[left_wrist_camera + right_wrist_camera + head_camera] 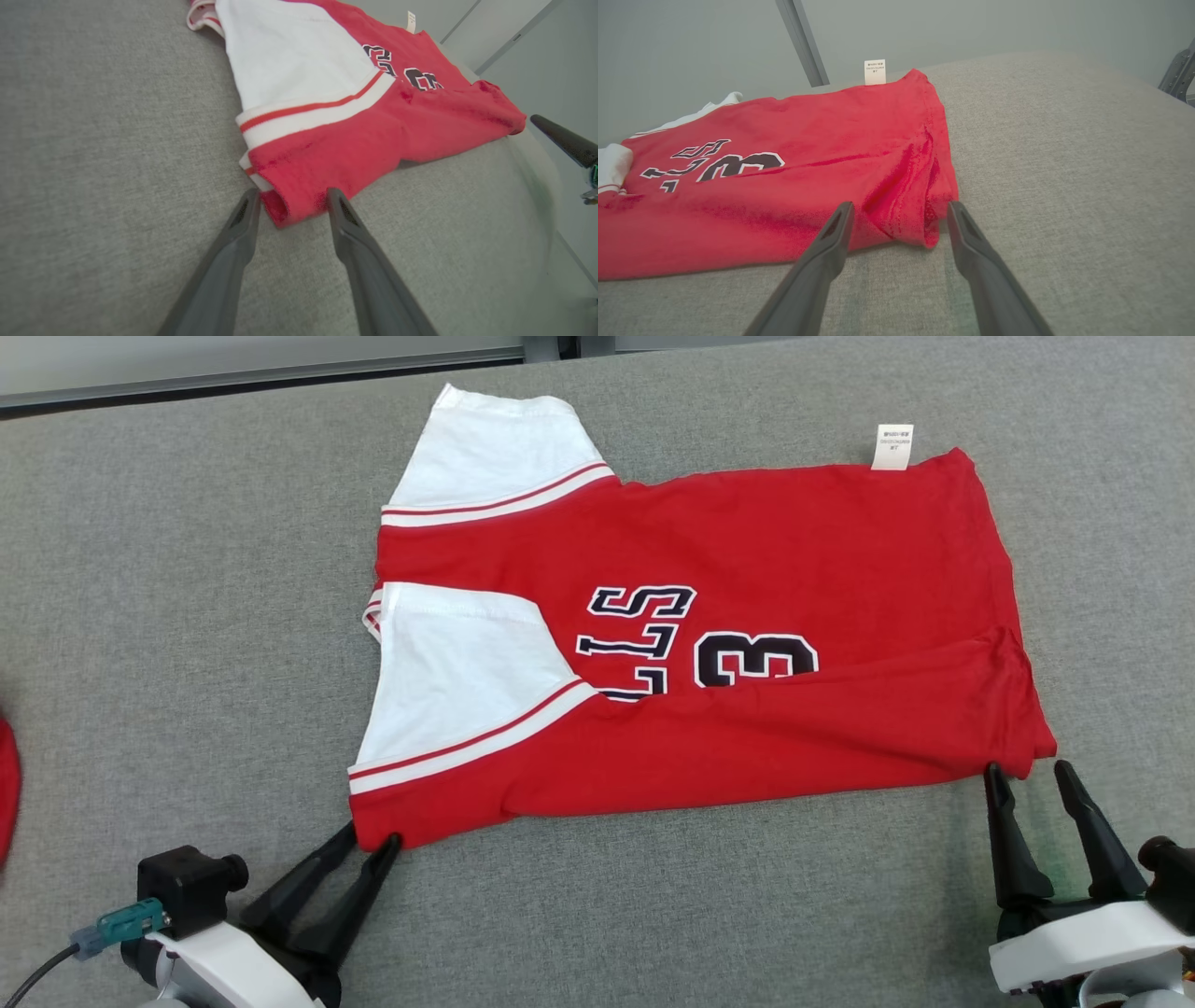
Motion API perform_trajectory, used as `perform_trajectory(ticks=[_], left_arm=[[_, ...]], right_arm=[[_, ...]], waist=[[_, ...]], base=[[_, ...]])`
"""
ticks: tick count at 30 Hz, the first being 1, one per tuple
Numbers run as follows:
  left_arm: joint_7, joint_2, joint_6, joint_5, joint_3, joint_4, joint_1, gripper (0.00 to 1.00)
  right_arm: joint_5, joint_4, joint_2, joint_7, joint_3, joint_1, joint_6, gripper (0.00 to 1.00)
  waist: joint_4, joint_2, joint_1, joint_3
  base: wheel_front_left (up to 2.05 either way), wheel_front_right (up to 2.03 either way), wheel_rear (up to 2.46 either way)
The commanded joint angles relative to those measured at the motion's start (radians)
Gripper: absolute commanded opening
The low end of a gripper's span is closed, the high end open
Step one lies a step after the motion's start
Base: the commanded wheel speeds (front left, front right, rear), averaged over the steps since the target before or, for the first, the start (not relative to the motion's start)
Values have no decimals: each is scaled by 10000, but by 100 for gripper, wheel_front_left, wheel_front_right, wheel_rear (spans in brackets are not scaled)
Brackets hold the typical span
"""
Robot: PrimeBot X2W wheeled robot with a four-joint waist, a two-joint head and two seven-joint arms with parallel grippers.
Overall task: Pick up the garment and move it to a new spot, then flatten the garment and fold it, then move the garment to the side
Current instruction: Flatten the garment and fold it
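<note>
Garment (700, 616) at left gripper (373, 835), right gripper (1027, 768) (splayed)

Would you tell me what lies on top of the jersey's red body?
A white sleeve lies folded over the jersey, and a red fold along the near edge covers part of the dark lettering. The covered characters cannot be read.

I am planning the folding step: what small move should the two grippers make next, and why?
Probably move both in a little and close them: the left gripper and the right gripper stand open around the near corners of the shirt, which already lies folded lengthwise.
</note>
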Motion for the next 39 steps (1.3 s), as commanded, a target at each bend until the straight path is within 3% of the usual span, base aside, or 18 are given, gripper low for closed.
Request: perform_trajectory(ticks=[1,16,17,19,20,29,34,39], left_arm=[[-13,114,-3,16,-50,83,-144,0],[-113,441,-4,-119,-538,140,-446,0],[-121,454,-4,-133,-554,137,-465,0],[-135,485,-4,-164,-591,134,-500,0],[-131,493,-4,-189,-607,134,-524,0],[-159,629,-3,-192,-521,-73,-240,0],[-163,1011,25,-243,-471,-808,632,0],[229,1277,412,-519,-782,-1646,1430,0]], right_arm=[[130,184,-40,-4,74,-147,-3,100],[488,2180,-550,-69,479,-1492,-3,100],[509,2254,-569,-26,553,-1568,-3,75],[574,2401,-674,60,679,-1707,-3,13],[639,2447,-732,98,768,-1751,-3,0],[1362,2149,-1418,18,738,-1023,-13,0],[1994,1505,-2212,641,441,21,-16,0],[2171,961,-2648,1143,5,830,-19,0]], waist=[[-23,0,0,15],[79,0,0,-5],[96,0,0,-3],[138,0,0,-4],[162,0,0,-10],[369,0,0,-317],[399,0,0,-557],[523,0,0,-655]], base=[[0,0,0],[0,0,0],[0,0,0],[0,0,0],[0,0,0],[0,0,0],[0,0,0],[0,0,0]])
